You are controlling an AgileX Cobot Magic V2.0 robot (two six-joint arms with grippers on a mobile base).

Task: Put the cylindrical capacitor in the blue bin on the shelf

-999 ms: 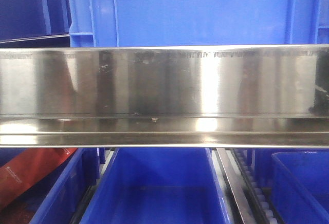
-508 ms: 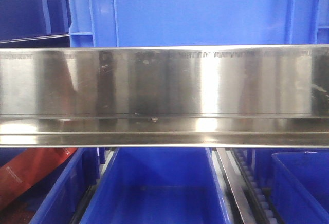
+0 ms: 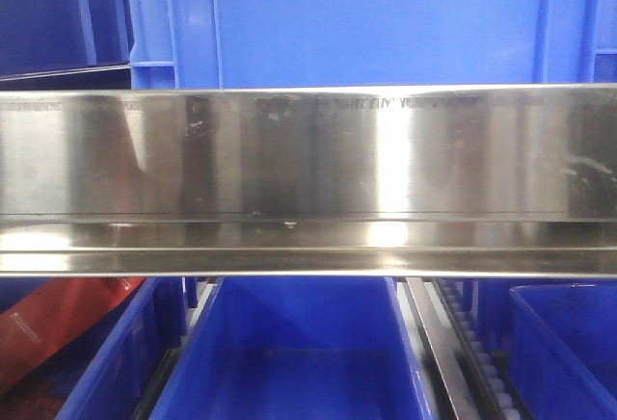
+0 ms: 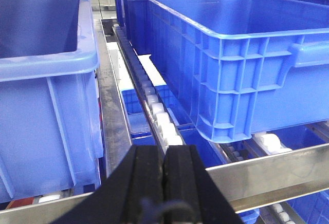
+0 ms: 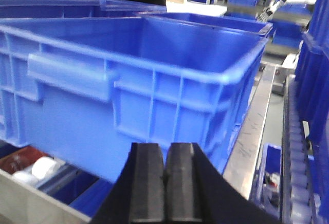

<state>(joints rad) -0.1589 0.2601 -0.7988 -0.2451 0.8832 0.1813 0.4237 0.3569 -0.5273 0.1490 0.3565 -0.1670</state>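
steel shelf (image 3: 308,179) rail fronts blue bin (image 4: 241,54); left claw (image 4: 164,183), right claw (image 5: 164,183) both pressed together, empty.

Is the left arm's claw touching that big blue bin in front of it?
Apart. In the left wrist view the left gripper, jaws closed together, sits low in the picture, with shelf rail showing between it and the blue bin.
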